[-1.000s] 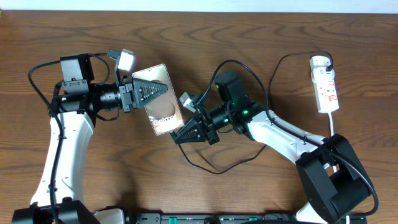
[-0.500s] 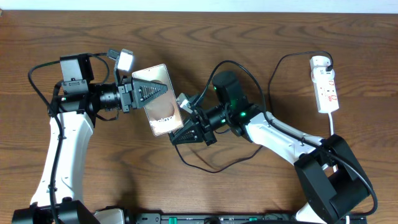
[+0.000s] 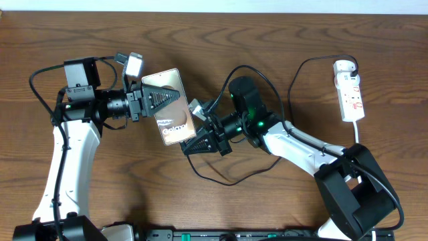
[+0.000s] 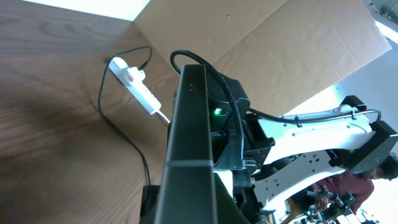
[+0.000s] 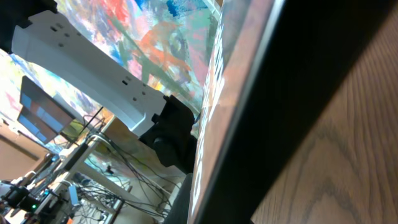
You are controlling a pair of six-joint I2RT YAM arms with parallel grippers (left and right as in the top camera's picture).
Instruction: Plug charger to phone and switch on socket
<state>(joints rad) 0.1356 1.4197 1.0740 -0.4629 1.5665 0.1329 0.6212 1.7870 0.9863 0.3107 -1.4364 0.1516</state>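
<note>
Two claws work together: left gripper [image 3: 170, 98] clamps the phone [image 3: 178, 124], steadying its near edge; right gripper [image 3: 192, 148], pinched shut, presses there, likely holding the charger [image 3: 224, 182] tip.

Tight spot mid-table [image 3: 281, 40]: my left gripper [image 3: 178, 96] is clamped over the phone [image 3: 175, 124], and my right gripper [image 3: 188, 148], closed, sits at its front-right edge, so no passage between. Charger [image 3: 231, 182] loops under my right arm [image 3: 301, 144] toward the front edge. Socket [image 3: 350, 94] lies by the back-right corner, reachable from its left. Front-left is taken up by my left arm.
</note>
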